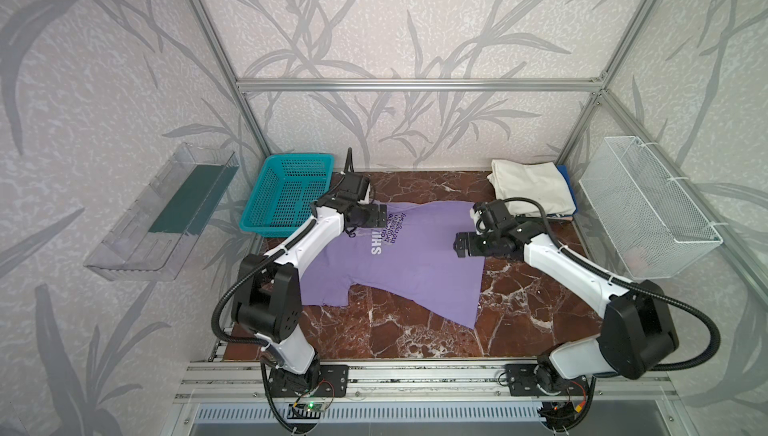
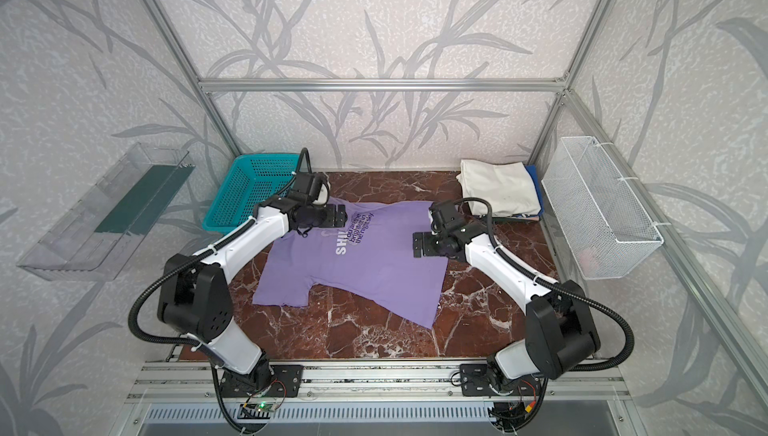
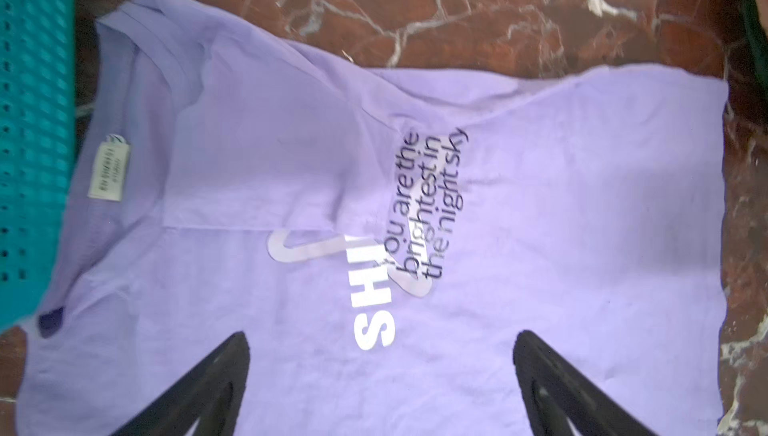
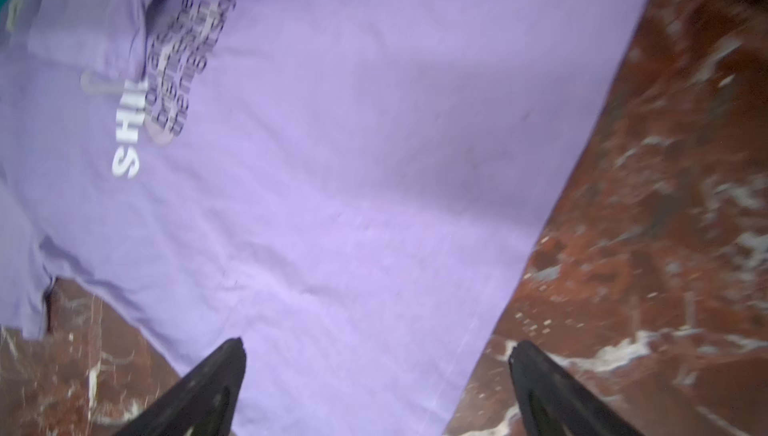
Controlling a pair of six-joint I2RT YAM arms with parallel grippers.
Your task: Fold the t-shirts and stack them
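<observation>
In both top views, centre left, the left arm [image 1: 307, 238] covers the purple shirt's [image 1: 415, 263] collar. A fold hides the white word [image 3: 372, 309] past "SHI". The neck label [image 3: 109, 172] is too blurred to read. The right wrist view is smeared, its dark lettering [image 4: 183, 63] unreadable. Upper right, a blue shirt [image 1: 564, 174] shows only an edge under the cream one [image 1: 528, 188].

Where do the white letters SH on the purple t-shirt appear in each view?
Top view: white letters, near the centre.
Top view: white letters, slightly left of centre.
Left wrist: white letters, lower middle.
Right wrist: white letters, left part.
Shared landmark: dark lettering beside them on the purple t-shirt.
</observation>
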